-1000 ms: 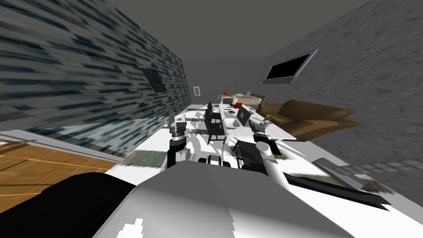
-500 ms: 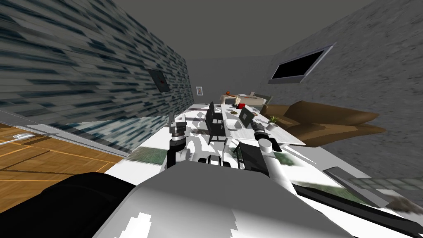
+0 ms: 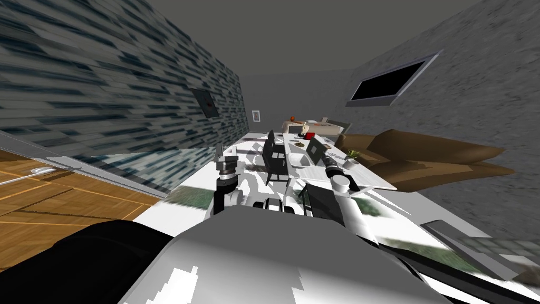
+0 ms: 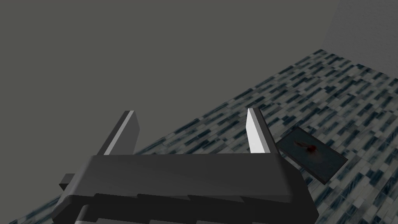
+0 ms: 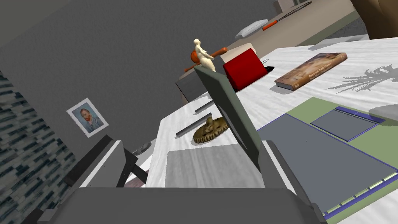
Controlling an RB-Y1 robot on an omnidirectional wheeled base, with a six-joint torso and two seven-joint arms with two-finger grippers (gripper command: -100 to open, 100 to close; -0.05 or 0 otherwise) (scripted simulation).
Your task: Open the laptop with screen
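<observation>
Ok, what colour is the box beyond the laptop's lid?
The box is red; right wrist view shows it best.

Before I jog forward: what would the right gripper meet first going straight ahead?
Probably the laptop's raised lid, standing edge-on between the right gripper's open fingers, close to one; depth is unclear.

laptop (image 5: 232,116) on table (image 5: 268,104), sofa (image 3: 422,150) beside table

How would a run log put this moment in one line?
task: open laptop | right gripper: open, at lid edge | lid: partly raised | left gripper: open, raised
</observation>
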